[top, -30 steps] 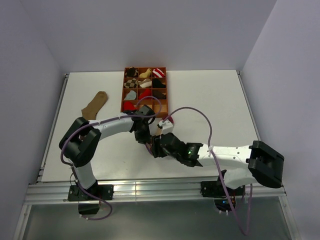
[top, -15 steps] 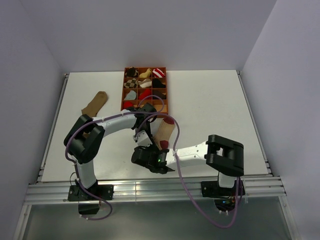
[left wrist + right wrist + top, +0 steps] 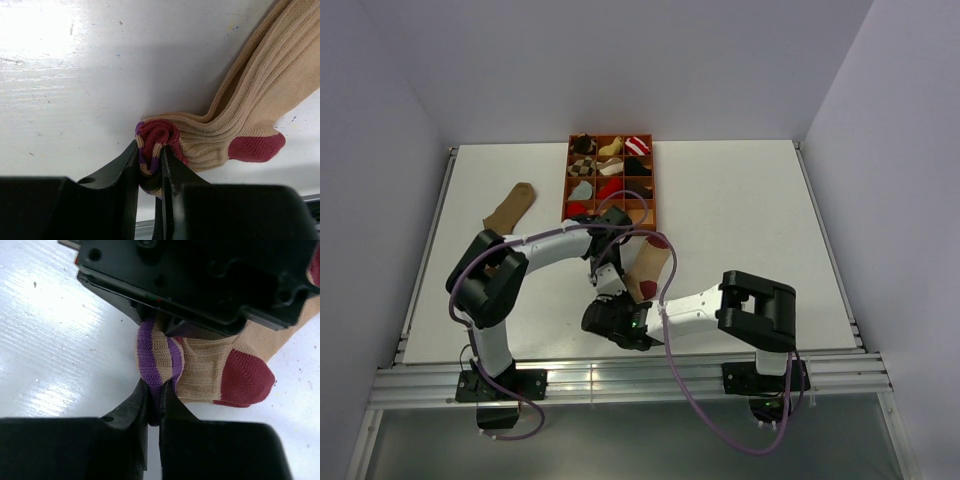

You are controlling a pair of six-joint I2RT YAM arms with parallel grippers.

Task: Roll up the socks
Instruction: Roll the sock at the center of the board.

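A beige sock (image 3: 650,265) with a maroon heel and purple stripes lies mid-table, its striped end curled into a small roll (image 3: 158,134). My left gripper (image 3: 150,151) is shut on that roll, whose fabric fills the space between the black fingers. From the near side, my right gripper (image 3: 156,390) is shut on a purple-striped fold of the same sock (image 3: 205,371), right under the left gripper's body (image 3: 200,280). In the top view the two grippers (image 3: 604,283) (image 3: 612,318) meet at the sock's near end. A plain brown sock (image 3: 510,210) lies flat at the far left.
An orange compartment tray (image 3: 566,185) holding several small sock bundles stands at the back centre, just behind the left gripper. A purple cable (image 3: 670,330) loops over the right arm. The table's near edge rail (image 3: 620,375) lies close in front of the right gripper.
My right arm has come lower and turned at the near side of the sock. Its gripper went from open to shut on the striped fold. The left gripper kept its hold.
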